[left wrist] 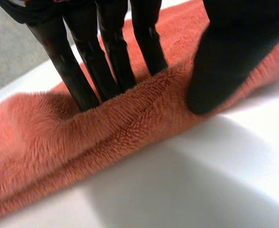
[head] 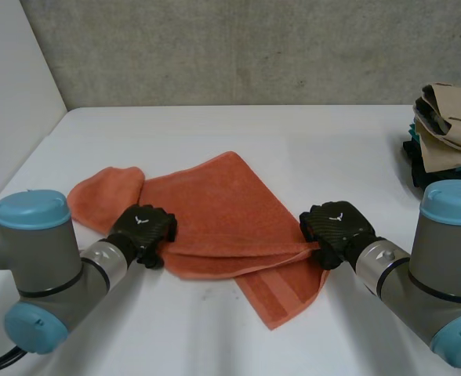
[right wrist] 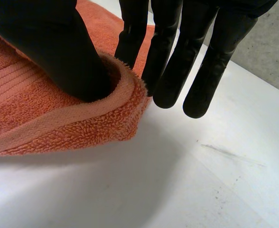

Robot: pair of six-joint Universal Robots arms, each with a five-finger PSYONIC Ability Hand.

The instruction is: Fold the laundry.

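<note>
White tabletop bears an orange terry towel, left hand and right hand seemingly pinching its edges

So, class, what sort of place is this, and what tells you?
Probably a robot lab, not a home: a white table, a plain concrete wall, and an orange towel with folded clothes stacked nearby.

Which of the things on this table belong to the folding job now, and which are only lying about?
In the job: orange towel, pinched at its left side by the left robot hand and at its right edge by the right robot hand.
Lying about: pile of folded clothes, untouched, at the right edge of the white table.
</note>
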